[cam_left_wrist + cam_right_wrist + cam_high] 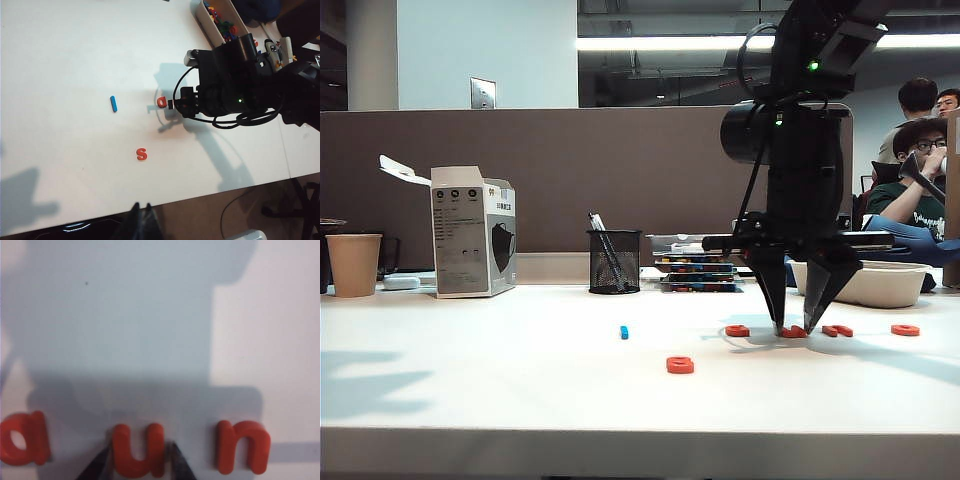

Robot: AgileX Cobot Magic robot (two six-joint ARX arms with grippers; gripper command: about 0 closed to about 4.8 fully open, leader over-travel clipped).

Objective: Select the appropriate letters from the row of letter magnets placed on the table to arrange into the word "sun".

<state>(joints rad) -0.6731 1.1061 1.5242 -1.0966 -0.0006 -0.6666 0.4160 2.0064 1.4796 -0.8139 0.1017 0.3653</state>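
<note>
The wide, plain white table [470, 400] is spreading before a grey-brown partition panel [570, 170], with office workers sitting beyond it. A white printed carton [472, 232], a black mesh pen holder [614, 261] and a tan paper cup [353, 264] are standing along the back. The right gripper [796, 328] is pointing straight down with its black fingertips [97, 465] flanking the orange-red plastic letter "u" [137, 450], sitting in the row between the "a" [22, 437] and the "n" [242, 446]; whether they are squeezing it yet is unclear. The orange-red "s" [142, 154] is lying apart, nearer the front edge. The left gripper [142, 220] is hovering off the table's edge, empty, its opening indiscernible.
</note>
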